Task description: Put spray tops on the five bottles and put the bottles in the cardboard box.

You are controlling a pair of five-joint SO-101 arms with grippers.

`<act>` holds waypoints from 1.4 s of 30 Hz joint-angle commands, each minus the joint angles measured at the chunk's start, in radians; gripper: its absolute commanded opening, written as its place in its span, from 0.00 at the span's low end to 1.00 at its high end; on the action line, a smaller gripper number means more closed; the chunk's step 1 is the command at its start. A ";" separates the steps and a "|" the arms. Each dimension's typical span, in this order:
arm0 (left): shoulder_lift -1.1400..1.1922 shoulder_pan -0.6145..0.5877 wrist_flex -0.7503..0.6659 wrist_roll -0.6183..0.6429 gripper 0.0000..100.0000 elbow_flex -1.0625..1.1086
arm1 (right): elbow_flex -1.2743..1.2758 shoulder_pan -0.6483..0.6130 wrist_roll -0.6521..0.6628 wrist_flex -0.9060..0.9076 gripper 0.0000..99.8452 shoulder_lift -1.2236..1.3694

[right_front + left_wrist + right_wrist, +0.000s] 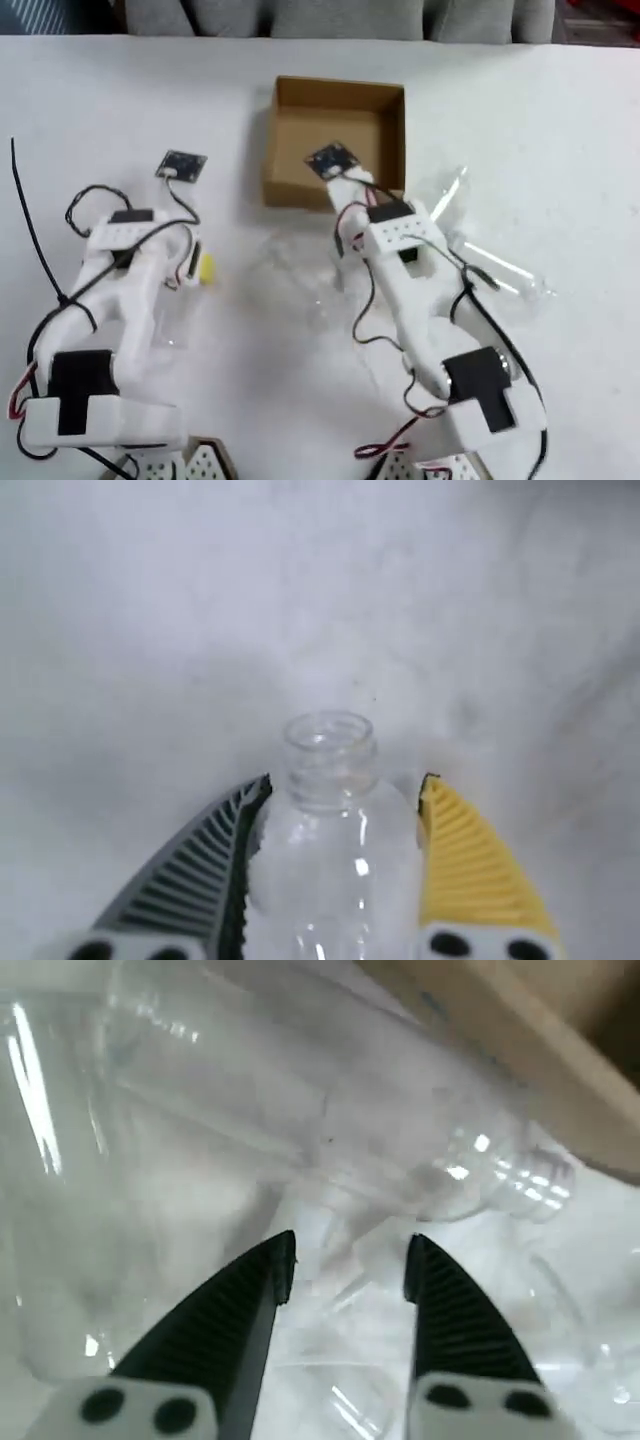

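Note:
A clear bottle (330, 860) with an open neck and no spray top sits between the grey and yellow fingers (470, 850) of my left gripper (345, 785), which is shut on its shoulders. In the high view that gripper (200, 268) is low over the table, left of the cardboard box (335, 92). My right gripper (350, 1245) is open, its black fingers above clear bottles (330, 1110) lying against the box's outer wall (520, 1040). From above, the right gripper (345, 255) is just in front of the box's near side. A whitish piece between its fingers is too unclear to name.
More clear bottles lie on the white table to the right of the right arm (480, 255) and between the arms (290, 260). The box is open with nothing seen inside. Black cables trail along both arms. Grey chairs stand behind the table.

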 commanded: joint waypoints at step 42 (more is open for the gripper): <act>-0.054 -0.005 -0.032 -0.015 0.02 0.000 | 0.021 -0.085 -0.048 0.277 0.17 -0.275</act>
